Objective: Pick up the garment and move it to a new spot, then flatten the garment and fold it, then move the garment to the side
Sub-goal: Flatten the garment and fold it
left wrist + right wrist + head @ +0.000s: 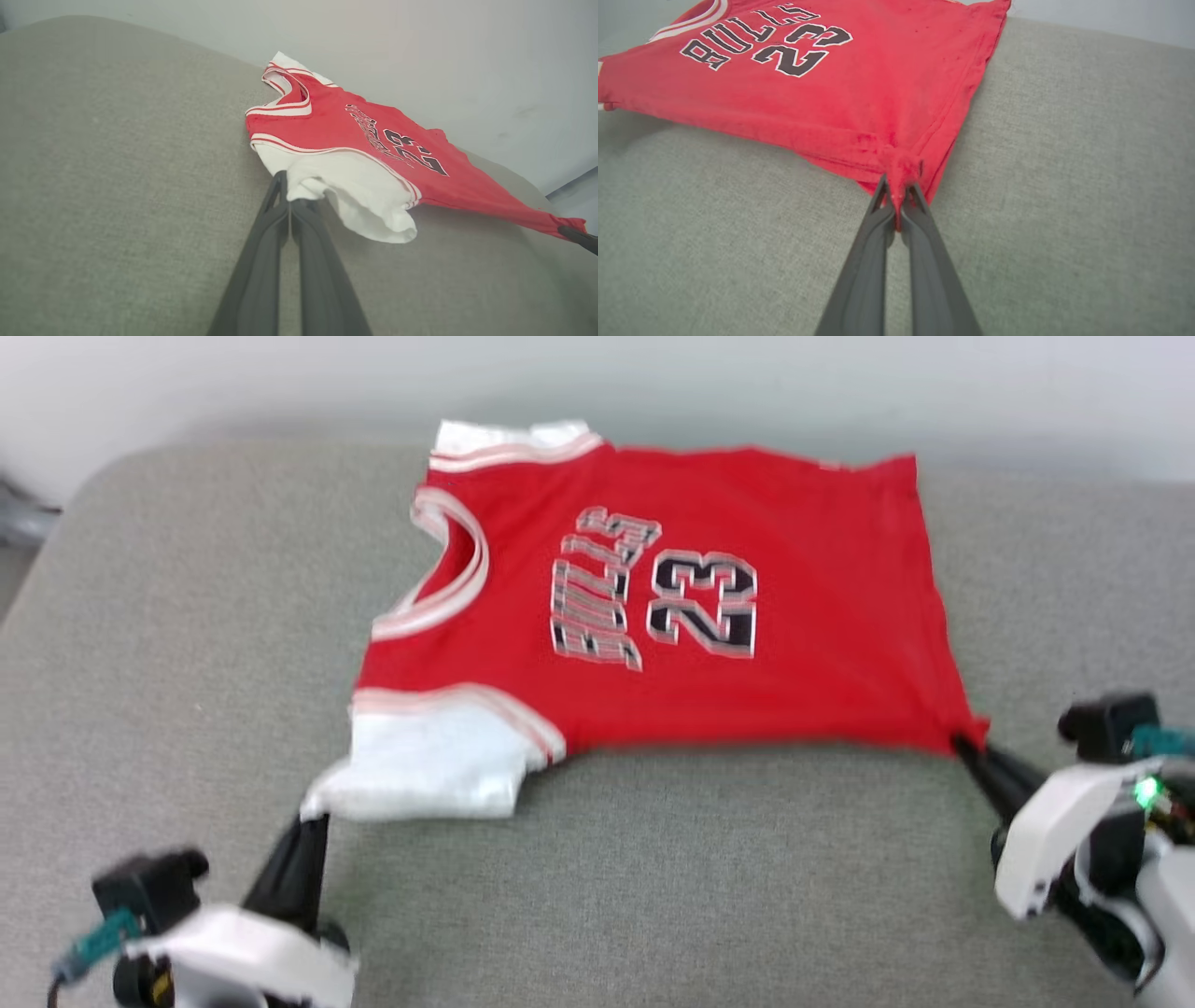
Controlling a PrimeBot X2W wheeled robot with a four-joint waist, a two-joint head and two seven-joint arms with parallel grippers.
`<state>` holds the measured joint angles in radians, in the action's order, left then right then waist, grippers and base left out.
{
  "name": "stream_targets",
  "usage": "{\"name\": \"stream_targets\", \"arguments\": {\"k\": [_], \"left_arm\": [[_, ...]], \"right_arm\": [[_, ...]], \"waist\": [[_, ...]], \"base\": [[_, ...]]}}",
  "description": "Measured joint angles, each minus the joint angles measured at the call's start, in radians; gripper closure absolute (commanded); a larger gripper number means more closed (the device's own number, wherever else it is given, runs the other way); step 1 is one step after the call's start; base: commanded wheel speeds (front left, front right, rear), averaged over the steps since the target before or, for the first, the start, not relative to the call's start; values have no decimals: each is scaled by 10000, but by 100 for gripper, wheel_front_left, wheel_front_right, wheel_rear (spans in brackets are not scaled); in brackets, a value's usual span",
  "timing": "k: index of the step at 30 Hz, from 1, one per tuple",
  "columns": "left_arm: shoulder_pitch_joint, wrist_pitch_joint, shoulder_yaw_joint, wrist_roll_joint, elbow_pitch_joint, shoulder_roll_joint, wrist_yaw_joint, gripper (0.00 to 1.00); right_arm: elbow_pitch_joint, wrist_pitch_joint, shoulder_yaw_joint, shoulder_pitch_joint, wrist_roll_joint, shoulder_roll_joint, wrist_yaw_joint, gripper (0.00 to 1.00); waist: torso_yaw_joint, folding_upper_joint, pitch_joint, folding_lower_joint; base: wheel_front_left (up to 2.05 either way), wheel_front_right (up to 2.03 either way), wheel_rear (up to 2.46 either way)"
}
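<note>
Grey woven cushion (653, 859) in front of me, padded, with a rounded far-left corner. Red jersey (794, 569) lies on it toward the far edge, front up, neck to my left, hem to my right, 23 showing. Near white sleeve and near hem corner are raised off the fabric.

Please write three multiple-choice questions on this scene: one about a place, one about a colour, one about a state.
1. Where does the right gripper hold the garment? A) collar B) red hem corner C) white sleeve
2. Which colour is the sleeve panel at the left gripper? A) white B) black C) grey
3. How are the left gripper's jaws? A) wide open B) shut on cloth C) shut on nothing
Key: 1B, red corner bunches between its jaws; 2A, white cloth there; 3B, cloth pinched between them.
</note>
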<state>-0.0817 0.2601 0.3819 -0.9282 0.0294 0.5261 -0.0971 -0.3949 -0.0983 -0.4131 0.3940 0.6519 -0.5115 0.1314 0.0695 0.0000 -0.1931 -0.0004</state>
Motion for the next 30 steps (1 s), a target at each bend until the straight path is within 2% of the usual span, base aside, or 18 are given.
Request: {"name": "stream_targets", "arguments": {"k": [4,11,17,24,30], "left_arm": [[1625,0,-63,-412,-82,-213,-44,100],[3163,-61,-44,-1034,-334,-313,-111,100],[4261,-320,75,-1298,-723,-171,-259,100],[4834,-546,224,-1421,-1043,10,-345,100],[4597,-527,255,-1233,-1143,-8,-364,100]], "right_arm": [[0,-123,0,-1260,33,119,0,100],[127,-123,61,-2674,265,121,0,100],[556,-153,255,-3840,359,-13,0,100],[1264,-391,652,-4927,345,-242,0,100],[1630,-443,1129,-5029,228,-73,0,100]], "waist": [[-43,0,810,0],[-79,0,1572,1],[-78,0,2008,1],[48,0,2117,2],[128,0,2060,3]], "base": [[0,0,0],[0,0,0],[0,0,0],[0,0,0],[0,0,0]]}}
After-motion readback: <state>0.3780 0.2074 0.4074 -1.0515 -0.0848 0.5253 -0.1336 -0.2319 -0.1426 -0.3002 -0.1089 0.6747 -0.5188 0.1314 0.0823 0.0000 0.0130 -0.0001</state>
